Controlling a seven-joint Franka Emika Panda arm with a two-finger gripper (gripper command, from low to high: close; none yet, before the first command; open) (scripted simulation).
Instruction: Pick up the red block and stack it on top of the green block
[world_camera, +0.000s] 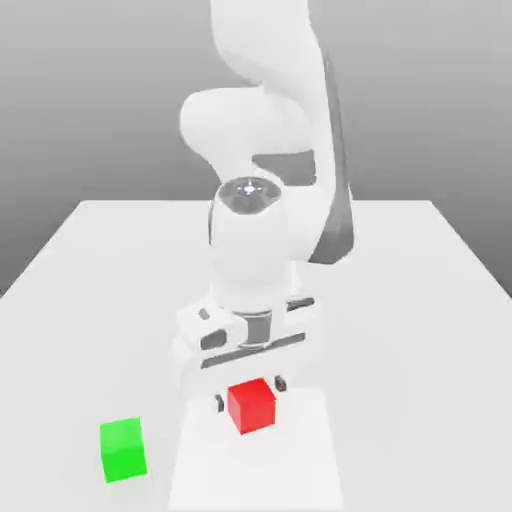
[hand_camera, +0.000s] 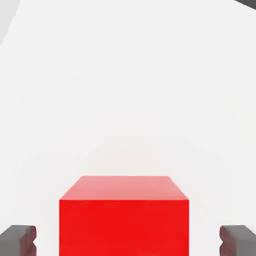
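The red block (world_camera: 251, 405) is a small matte cube sitting on the white table (world_camera: 420, 300), directly under the arm's hand. My gripper (world_camera: 250, 394) is lowered around it and open. In the hand view the red block (hand_camera: 124, 215) lies between the two dark fingertips (hand_camera: 17, 240), with a clear gap on each side, so neither pad touches it. The green block (world_camera: 123, 450), a cube of the same size, rests on the table toward the exterior view's left, about two block widths from the red one and slightly nearer the front edge.
The white arm (world_camera: 265, 130) rises behind the hand in the middle of the table. The table's front edge is out of view. Bare white surface lies between the two cubes and off to the exterior view's right.
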